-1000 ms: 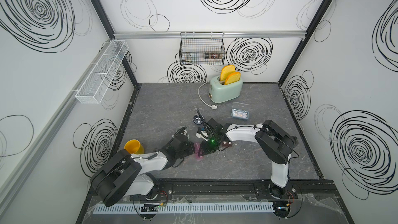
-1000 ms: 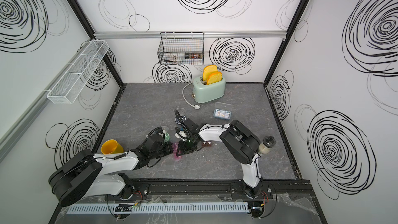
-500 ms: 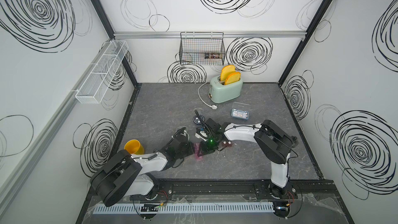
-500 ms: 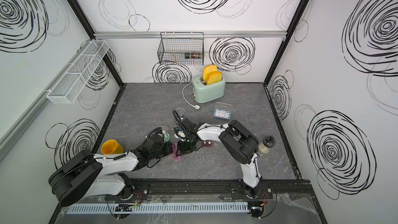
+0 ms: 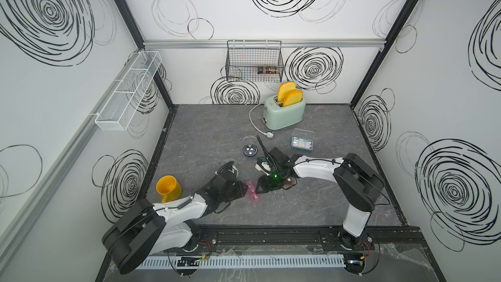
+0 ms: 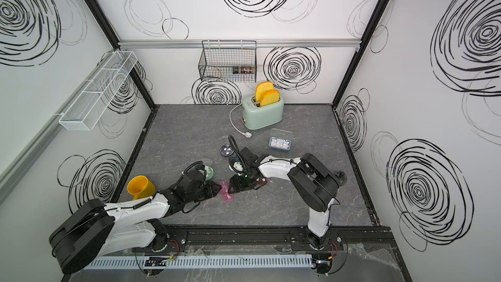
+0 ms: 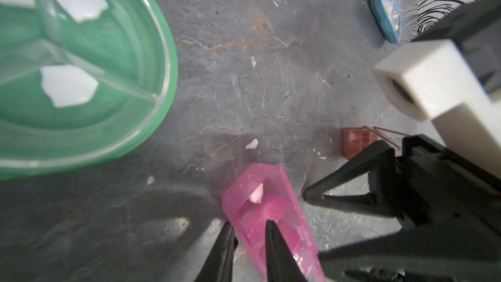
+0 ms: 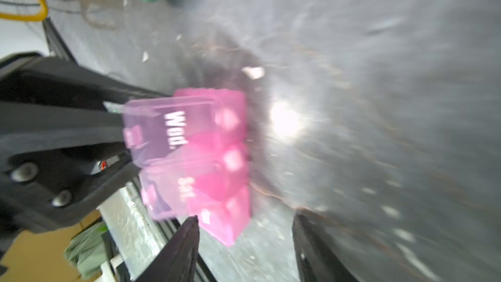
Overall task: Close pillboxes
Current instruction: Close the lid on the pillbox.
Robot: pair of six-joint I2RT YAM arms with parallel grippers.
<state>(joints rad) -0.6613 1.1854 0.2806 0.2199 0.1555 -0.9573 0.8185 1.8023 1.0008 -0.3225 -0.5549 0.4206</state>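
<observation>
The pink three-cell pillbox (image 5: 252,192) (image 6: 226,192) lies near the front middle of the dark counter (image 5: 203,131), between the two arms. The left gripper (image 5: 242,188) (image 7: 248,226) reaches it from the left. Its fingers (image 7: 271,245) are slightly apart around the box's left wall, one tip inside a cell and the other outside. The right gripper (image 5: 259,187) (image 8: 244,226) is at the box's right side with its fingers (image 8: 187,240) spread apart and nothing between them.

In the right wrist view, which is blurred, the pink box (image 8: 217,158) has two lids standing up, lettered "Wed" and "Sat", with white pills in the cells below. I cannot tell how the third lid stands.

The round green pillbox (image 6: 209,173) (image 7: 81,77) sits just beyond the left wrist, uncovered, with white pieces in its sections. The brown two-cell pillbox (image 5: 288,183) (image 7: 355,142) rests just right of the right gripper, partly under that arm. The round navy pillbox (image 5: 250,150) is farther back in the middle, with a clear lid lying just behind it. The clear-blue rectangular pillbox (image 5: 301,142) is far right with its lid raised, near the mint-green toaster (image 5: 284,112). A yellow mug (image 5: 168,188) stands at the near left.
</observation>
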